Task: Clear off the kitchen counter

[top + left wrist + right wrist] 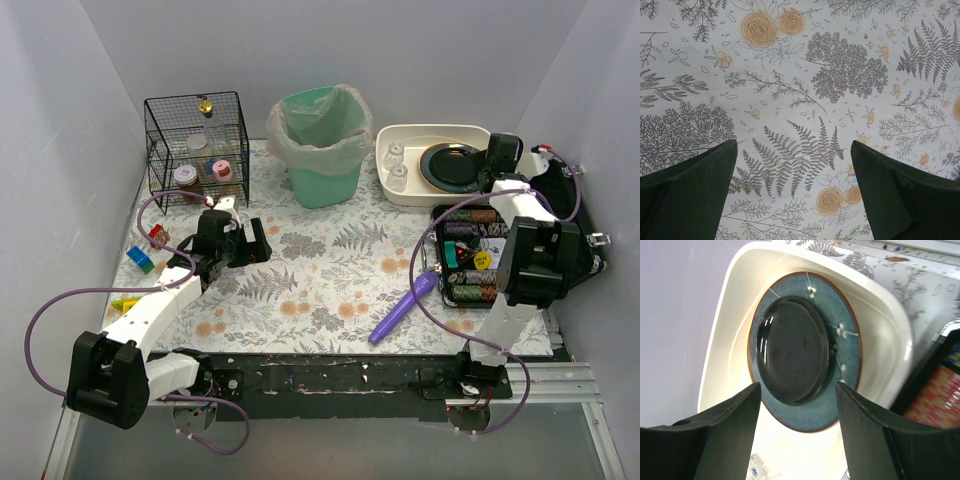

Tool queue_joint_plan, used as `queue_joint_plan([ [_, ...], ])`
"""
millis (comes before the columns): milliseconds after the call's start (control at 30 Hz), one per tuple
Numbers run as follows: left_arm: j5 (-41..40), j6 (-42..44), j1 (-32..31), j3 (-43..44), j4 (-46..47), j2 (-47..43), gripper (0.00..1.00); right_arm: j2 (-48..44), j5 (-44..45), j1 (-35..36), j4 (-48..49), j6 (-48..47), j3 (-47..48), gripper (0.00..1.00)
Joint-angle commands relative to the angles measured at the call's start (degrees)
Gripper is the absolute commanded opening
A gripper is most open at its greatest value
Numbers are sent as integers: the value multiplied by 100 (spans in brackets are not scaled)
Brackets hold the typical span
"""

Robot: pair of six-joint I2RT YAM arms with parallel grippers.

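Note:
The kitchen counter (320, 275) is a tabletop under a fern-and-flower cloth. A purple utensil (403, 308) lies on it at the front right. Small coloured blocks (141, 259) and a yellow-green piece (125, 302) lie at the left edge. My left gripper (257, 243) is open and empty low over the bare cloth (805, 75), which shows between its fingers (793, 142). My right gripper (491, 170) is open and empty over the white basin (880, 315), above a dark plate (792, 347) stacked on a blue plate (845, 355).
A black wire basket (197, 140) with jars stands at the back left. A green bin (322, 145) with a plastic liner stands at the back centre. The white basin (410, 190) also holds two glasses (397, 170). A black case (468, 255) of small items sits at the right.

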Motion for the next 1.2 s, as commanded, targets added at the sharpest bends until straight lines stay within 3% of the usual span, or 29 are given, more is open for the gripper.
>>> queue_joint_plan([
  [0, -88, 68, 14, 101, 7, -146, 98, -885, 324, 9, 260, -280, -647, 69],
  [300, -26, 50, 23, 110, 42, -191, 98, -2335, 825, 482, 507, -648, -1474, 71],
  [333, -61, 59, 23, 119, 42, -173, 98, -2502, 895, 579, 568, -815, -1605, 83],
  [467, -106, 24, 14, 137, 51, -217, 98, -3258, 1080, 1010, 928, -1430, -2290, 87],
  [633, -106, -108, 23, 163, 121, -199, 98, -3918, 844, 1423, 1157, -2335, -2687, 89],
  [767, -106, -143, 23, 181, 191, -217, 98, -4568, 115, 1669, 1763, -3152, -3389, 89],
  [967, -475, -117, 14, 146, 235, -392, 98, -5201, -307, 1784, 1992, -3821, -4348, 90],
  [1167, -230, -90, 23, 84, 332, -498, 98, -5421, -695, 1784, 1957, -4323, -4911, 91],
])
